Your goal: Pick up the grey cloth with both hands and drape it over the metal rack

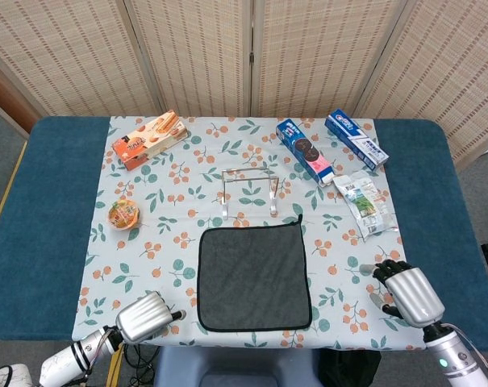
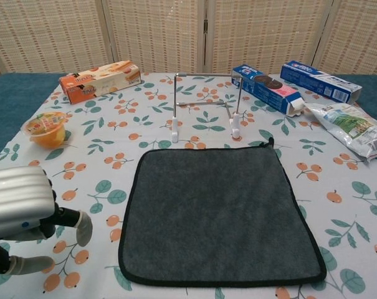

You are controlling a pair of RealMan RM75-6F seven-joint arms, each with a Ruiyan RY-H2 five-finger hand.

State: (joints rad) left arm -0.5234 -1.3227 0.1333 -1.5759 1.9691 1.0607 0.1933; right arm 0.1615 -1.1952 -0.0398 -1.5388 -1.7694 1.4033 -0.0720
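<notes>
The cloth (image 1: 254,278) is a dark grey square with a black stitched edge and a small loop at its far right corner. It lies flat and unfolded on the floral tablecloth (image 1: 187,145), near the front edge, just in front of the rack (image 1: 249,192). The rack is a thin metal frame on white feet, standing upright and apart from the cloth.

The left hand (image 1: 145,316) sits at the front left corner of the tablecloth, left of the cloth and not touching it. Its silver back faces the cameras and its fingers curl in, holding nothing. In the chest view it is cut off by the frame edge.

The right hand (image 1: 406,292) hovers at the tablecloth's right edge, apart from the cloth, holding nothing. Its dark fingers point nearly level, in toward the middle of the table; how far they spread is hard to make out. The chest view does not show it.
</notes>
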